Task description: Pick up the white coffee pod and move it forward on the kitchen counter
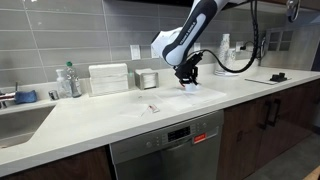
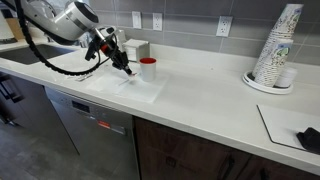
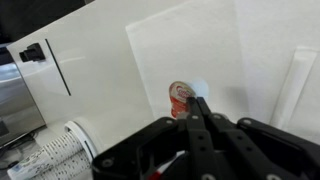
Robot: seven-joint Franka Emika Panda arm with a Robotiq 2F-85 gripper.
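Note:
My gripper (image 1: 187,80) hangs low over the off-white kitchen counter (image 1: 100,120), right beside the white mug with red inside (image 2: 148,68). In the wrist view the fingers (image 3: 200,104) are pressed together with nothing showing between them, and their tip points at the small coffee pod with a red and tan lid. A small white patch (image 1: 191,89) lies just under the gripper; it is the white coffee pod. No pod stands out elsewhere against the pale counter.
A small pale item with a red mark (image 1: 153,108) lies in front of the gripper. A sink (image 1: 15,125), a bottle (image 1: 68,80) and a white box (image 1: 108,78) stand further along. A stack of paper cups (image 2: 278,45) and a black object (image 2: 308,140) are at the other end.

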